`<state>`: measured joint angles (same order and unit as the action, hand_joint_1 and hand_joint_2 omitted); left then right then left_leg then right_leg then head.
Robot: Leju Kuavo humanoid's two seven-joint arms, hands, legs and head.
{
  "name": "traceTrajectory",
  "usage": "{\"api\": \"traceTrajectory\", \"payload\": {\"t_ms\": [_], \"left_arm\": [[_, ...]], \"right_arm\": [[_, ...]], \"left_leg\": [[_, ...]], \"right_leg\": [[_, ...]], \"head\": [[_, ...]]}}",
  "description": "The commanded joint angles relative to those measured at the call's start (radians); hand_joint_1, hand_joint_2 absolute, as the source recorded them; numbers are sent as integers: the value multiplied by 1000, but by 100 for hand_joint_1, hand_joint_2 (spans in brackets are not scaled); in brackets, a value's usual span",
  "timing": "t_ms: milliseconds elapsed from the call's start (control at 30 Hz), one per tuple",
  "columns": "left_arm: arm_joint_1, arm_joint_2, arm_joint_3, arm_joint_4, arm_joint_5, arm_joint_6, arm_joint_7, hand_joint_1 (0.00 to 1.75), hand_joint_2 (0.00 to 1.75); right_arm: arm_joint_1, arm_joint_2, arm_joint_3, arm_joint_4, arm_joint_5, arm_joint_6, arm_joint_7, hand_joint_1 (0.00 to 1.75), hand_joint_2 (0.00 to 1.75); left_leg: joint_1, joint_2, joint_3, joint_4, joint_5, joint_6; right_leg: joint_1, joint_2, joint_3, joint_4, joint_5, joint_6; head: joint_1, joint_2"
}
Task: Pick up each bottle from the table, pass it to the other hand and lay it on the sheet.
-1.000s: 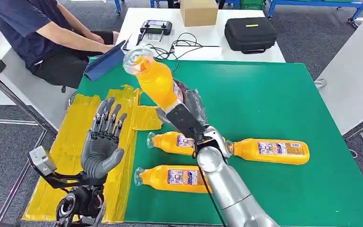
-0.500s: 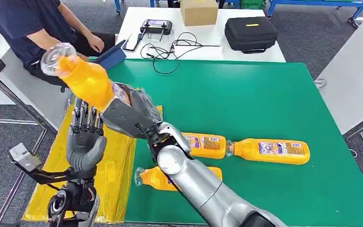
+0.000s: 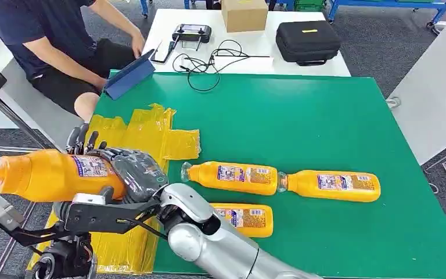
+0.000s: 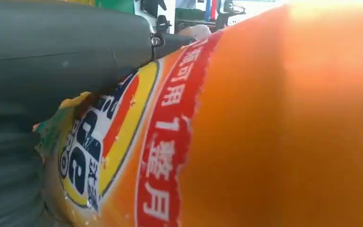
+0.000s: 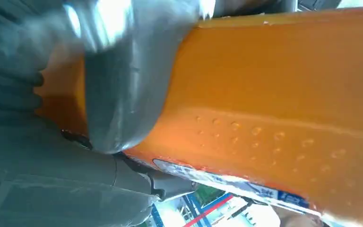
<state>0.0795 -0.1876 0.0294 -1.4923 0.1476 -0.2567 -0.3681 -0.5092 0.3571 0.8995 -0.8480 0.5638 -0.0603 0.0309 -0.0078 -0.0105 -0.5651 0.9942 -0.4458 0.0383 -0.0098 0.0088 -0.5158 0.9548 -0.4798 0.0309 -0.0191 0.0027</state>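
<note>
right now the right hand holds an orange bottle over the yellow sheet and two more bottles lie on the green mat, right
Not quite: three bottles lie on the green mat, not two. The head view shows two end to end and a third nearer, partly behind the right arm. The right hand does hold an orange bottle over the yellow sheet.

Three bottles lie right of sheet.

The held bottle label seemingly reads "可用1整月".

Robot lab (test tables, controller).
</note>
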Motion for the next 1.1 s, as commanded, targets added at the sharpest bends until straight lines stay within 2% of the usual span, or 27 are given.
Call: {"api": "traceTrajectory", "payload": {"t_ms": [33,300,333,400,533,567,600,800,900,1100], "left_arm": [[-48,-14,94,16,-1,11,8,0,175],[-79,-31,81,57,-20,-20,9,0,175],[-80,-32,78,56,-20,-20,9,0,175],[-80,-32,78,56,-20,-20,9,0,175],[-63,-32,76,40,-12,-30,8,0,175],[-59,-32,76,39,-5,-35,7,72,175],[-56,-31,74,37,1,-43,4,175,175],[-50,-30,58,53,9,-53,-7,175,175],[-54,-33,51,67,9,-53,-7,175,175],[-54,-33,40,73,19,-50,-21,175,175]], "right_arm": [[33,-42,27,-47,6,26,-6,175,175],[148,-98,-37,-147,104,42,1,175,175],[154,-99,-36,-147,107,42,0,175,175],[154,-99,-36,-147,107,42,0,175,175],[172,-100,-41,-139,115,41,-2,175,175],[178,-102,-42,-138,119,40,-4,175,175],[184,-104,-43,-136,122,38,-6,175,175],[217,-115,-69,-115,133,25,-18,175,175],[222,-119,-77,-107,134,22,-17,175,175],[253,-120,-103,-114,163,19,-27,175,175]], "left_leg": [[2,-2,4,-2,0,-3],[2,-5,6,-3,-1,-3],[1,-3,3,-1,0,-1],[2,-4,5,-3,0,-3],[1,-3,3,-2,1,-2],[2,-3,4,-3,0,-2],[1,-2,3,-2,0,-2],[2,-4,7,-4,0,-3],[1,-4,4,-2,0,-2],[2,-5,6,-3,0,-3]], "right_leg": [[2,-3,5,-3,-1,-1],[2,-6,9,-5,-1,-1],[1,-4,4,-3,0,0],[2,-6,8,-5,-1,-1],[1,-4,4,-3,0,0],[2,-5,6,-5,0,-1],[1,-4,4,-3,0,0],[2,-6,9,-6,-1,-1],[1,-5,5,-4,0,0],[2,-8,8,-6,-1,-1]], "head": [[0,0],[0,0],[0,0],[0,0],[0,0],[0,0],[0,0],[0,0],[0,0],[0,0]]}}
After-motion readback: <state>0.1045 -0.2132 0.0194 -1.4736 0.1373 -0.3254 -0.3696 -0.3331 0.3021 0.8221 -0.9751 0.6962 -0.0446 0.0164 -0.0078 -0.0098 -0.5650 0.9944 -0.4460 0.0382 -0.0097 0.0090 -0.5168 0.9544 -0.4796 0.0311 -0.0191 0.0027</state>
